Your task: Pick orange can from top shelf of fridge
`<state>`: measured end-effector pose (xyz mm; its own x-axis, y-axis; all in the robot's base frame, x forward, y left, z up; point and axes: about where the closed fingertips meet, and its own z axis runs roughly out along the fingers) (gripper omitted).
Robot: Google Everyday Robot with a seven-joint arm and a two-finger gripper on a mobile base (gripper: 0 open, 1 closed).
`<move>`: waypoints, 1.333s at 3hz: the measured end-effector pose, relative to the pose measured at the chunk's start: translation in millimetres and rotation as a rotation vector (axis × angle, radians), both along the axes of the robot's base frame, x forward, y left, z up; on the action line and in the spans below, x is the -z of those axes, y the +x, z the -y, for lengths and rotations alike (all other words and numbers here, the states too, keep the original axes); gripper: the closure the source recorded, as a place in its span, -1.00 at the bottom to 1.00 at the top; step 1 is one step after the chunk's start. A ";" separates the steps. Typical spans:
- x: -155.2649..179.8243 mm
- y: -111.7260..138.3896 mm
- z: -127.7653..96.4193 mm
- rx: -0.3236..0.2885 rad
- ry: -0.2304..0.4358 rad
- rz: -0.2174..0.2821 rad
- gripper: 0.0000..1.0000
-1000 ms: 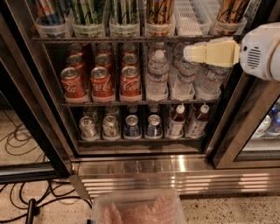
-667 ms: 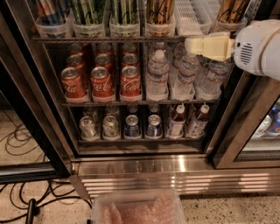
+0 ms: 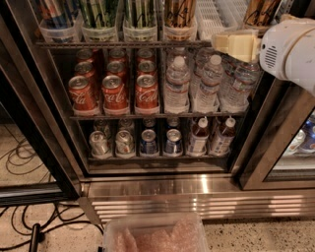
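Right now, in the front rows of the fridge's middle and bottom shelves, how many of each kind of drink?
Red cans: 3
Water bottles: 3
Bottom-shelf cans: 4
Small capped bottles: 2
Total: 12
Gripper: upper right, by the top shelf front rail.

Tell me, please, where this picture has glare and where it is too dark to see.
Camera view: glare streaks the stainless-steel base panel; the fridge is dim inside, darkest behind the red cola cans; the gripper, at the right end of the top shelf, and its white arm are brightly lit; the orange cans are cut off by the upper edge.
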<state>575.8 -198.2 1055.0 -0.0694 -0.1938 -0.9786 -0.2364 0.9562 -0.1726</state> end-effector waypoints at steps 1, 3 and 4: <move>3.8 5.7 10.8 0.046 -0.038 0.051 -0.62; 5.8 12.1 27.2 0.127 -0.056 0.126 -0.56; 4.4 12.0 27.4 0.129 -0.055 0.130 -0.48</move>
